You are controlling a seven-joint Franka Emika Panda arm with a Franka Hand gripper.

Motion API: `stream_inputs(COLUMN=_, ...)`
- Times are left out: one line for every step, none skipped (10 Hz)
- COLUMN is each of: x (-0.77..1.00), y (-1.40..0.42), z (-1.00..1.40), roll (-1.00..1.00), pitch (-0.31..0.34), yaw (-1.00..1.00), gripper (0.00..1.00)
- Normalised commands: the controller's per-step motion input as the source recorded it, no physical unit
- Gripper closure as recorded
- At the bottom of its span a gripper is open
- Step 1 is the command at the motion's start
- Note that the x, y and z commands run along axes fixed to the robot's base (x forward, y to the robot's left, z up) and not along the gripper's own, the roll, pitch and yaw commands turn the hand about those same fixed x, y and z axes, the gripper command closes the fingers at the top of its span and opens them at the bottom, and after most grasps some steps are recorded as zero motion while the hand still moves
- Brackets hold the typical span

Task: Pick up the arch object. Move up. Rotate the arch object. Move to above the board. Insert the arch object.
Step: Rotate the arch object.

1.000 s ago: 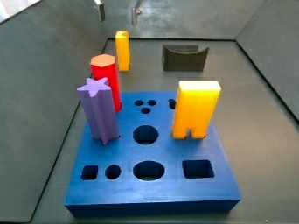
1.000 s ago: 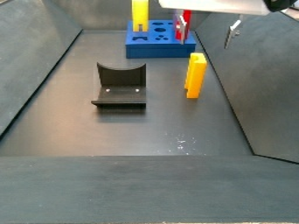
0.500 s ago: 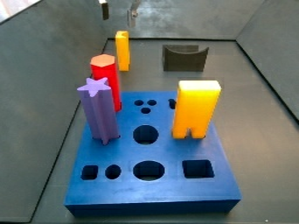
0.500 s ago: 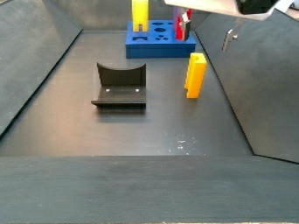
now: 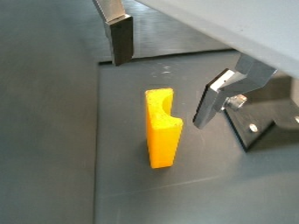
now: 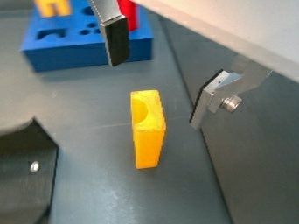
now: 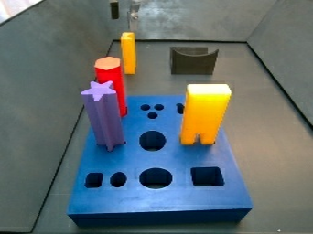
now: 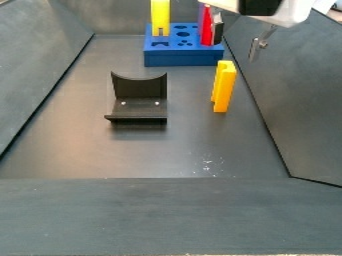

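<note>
The gripper (image 6: 163,66) hangs above the arch object (image 6: 147,129) — fingers spread wide, holding nothing. Rigid, light plastic, probably slick — best pinched across its flat faces.

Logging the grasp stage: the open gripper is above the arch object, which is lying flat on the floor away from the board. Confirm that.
Not lying flat: the arch object stands upright on the floor, as a side view shows. The rest holds: the gripper is open above it, away from the board.

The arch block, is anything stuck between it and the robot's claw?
No. In both wrist views the open gripper hangs above the arch object, which stands alone on the floor, and the gap between them looks bare.
</note>
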Motion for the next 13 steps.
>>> stream_inputs(x=0.03, y=0.02, z=-0.03, roll=-0.02, pitch=0.005, yaw=-1.00, gripper=0.00)
stream_inputs(x=0.03, y=0.02, z=-0.03, roll=-0.02, pitch=0.006, yaw=-1.00, gripper=0.00)
stream_inputs(x=0.03, y=0.02, z=-0.03, roll=-0.02, pitch=0.007, yaw=-1.00, gripper=0.00)
stream_inputs(x=0.03, y=0.02, z=-0.03, roll=-0.03, pitch=0.008, yaw=-1.00, gripper=0.00)
stream_inputs(x=0.03, y=0.02, z=-0.03, roll=-0.03, pitch=0.009, yaw=-1.00, gripper=0.00)
stream_inputs(x=0.03, y=0.02, z=-0.03, roll=-0.04, pitch=0.012, yaw=-0.99, gripper=0.00)
stream_inputs(x=0.03, y=0.02, z=-0.03, roll=-0.04, pitch=0.012, yaw=-0.73, gripper=0.00)
stream_inputs(x=0.03, y=0.02, z=-0.03, roll=-0.04, pitch=0.012, yaw=-0.57, gripper=0.00)
stream_inputs(x=0.03, y=0.02, z=-0.03, roll=-0.04, pitch=0.012, yaw=-0.32, gripper=0.00)
stream_inputs(x=0.00, y=0.00, z=-1.00, roll=-0.04, pitch=0.011, yaw=-0.19, gripper=0.00)
stream_inputs(x=0.01, y=0.00, z=-1.00, roll=-0.04, pitch=-0.006, yaw=-0.13, gripper=0.00)
stream_inputs(x=0.02, y=0.00, z=-1.00, roll=-0.04, pitch=-0.017, yaw=-0.10, gripper=0.00)
stream_inputs(x=0.02, y=0.01, z=-1.00, roll=-0.04, pitch=-0.030, yaw=-0.08, gripper=0.00)
